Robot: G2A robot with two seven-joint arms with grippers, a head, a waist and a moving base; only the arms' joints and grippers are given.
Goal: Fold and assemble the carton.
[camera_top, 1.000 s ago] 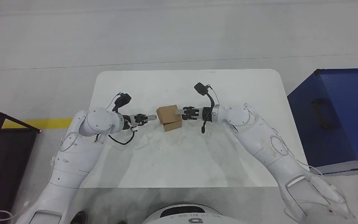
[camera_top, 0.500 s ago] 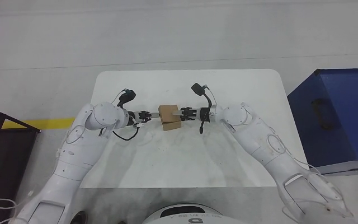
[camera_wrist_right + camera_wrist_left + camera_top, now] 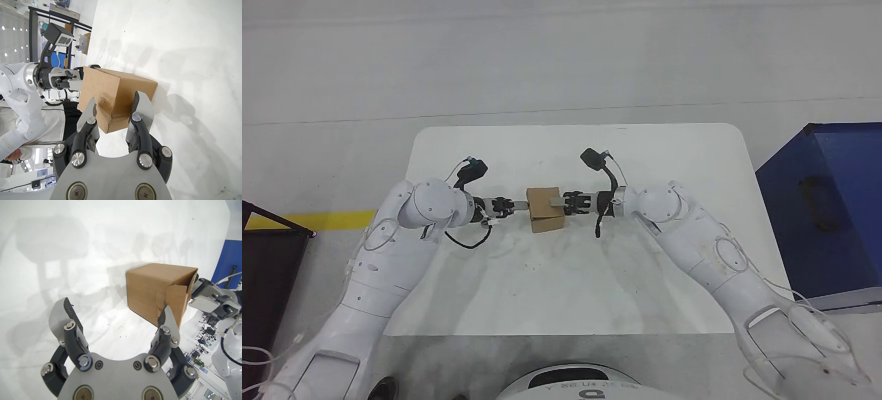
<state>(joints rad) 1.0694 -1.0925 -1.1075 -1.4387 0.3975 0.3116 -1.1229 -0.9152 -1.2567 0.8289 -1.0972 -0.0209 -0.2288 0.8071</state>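
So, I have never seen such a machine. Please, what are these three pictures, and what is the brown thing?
It is a robot with two arms, and each arm ends in a gripper. The top picture looks down from a camera above the arms. The other two come from a camera on each wrist. On the white table sits one brown carton. The left gripper and the right gripper meet it from opposite ends, both with fingers apart. Nothing is lifted.

A white table point(image 3: 682, 290) stood on a grey floor point(image 3: 542, 60). A blue bin point(image 3: 832, 200) sat beside it, and a yellow stripe point(image 3: 332, 219) marked the floor.
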